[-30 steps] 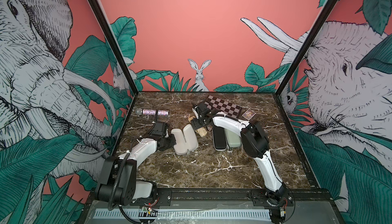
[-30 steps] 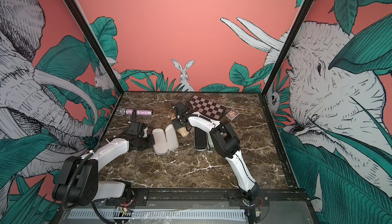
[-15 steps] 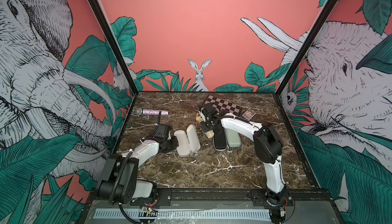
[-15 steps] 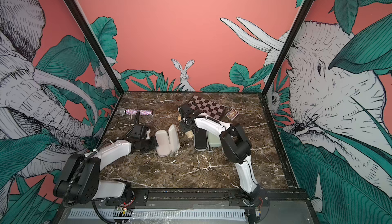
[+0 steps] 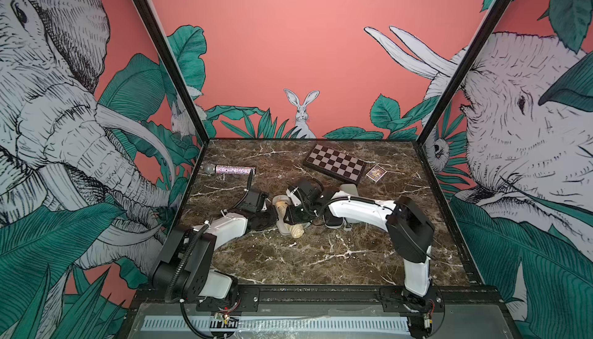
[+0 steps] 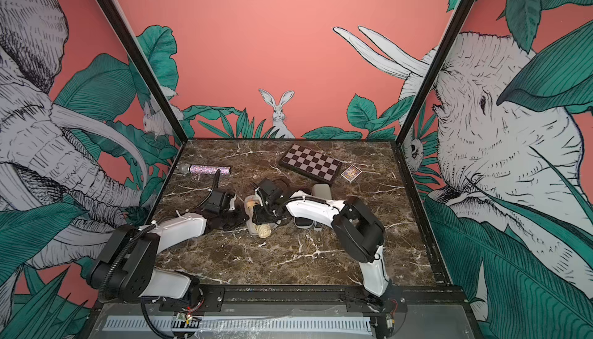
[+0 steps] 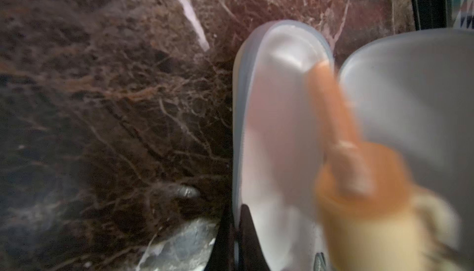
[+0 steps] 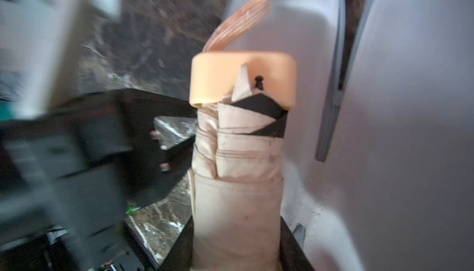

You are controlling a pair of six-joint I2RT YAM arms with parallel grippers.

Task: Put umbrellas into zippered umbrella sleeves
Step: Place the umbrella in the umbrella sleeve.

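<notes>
Currently, right gripper (image 8: 237, 233) clamped on tan umbrella (image 8: 238, 169), handle end over open beige sleeve (image 7: 279, 128), left gripper (image 7: 234, 233) pinching its rim, wrist views blurred.

No word, brand or number can be read anywhere. The small card box (image 5: 376, 173) on the surface (image 5: 321, 257) carries a coloured print, too small to make out in both top views. The tan umbrella (image 8: 236, 180) bears one small black mark on its handle end, which is not a letter.
</notes>
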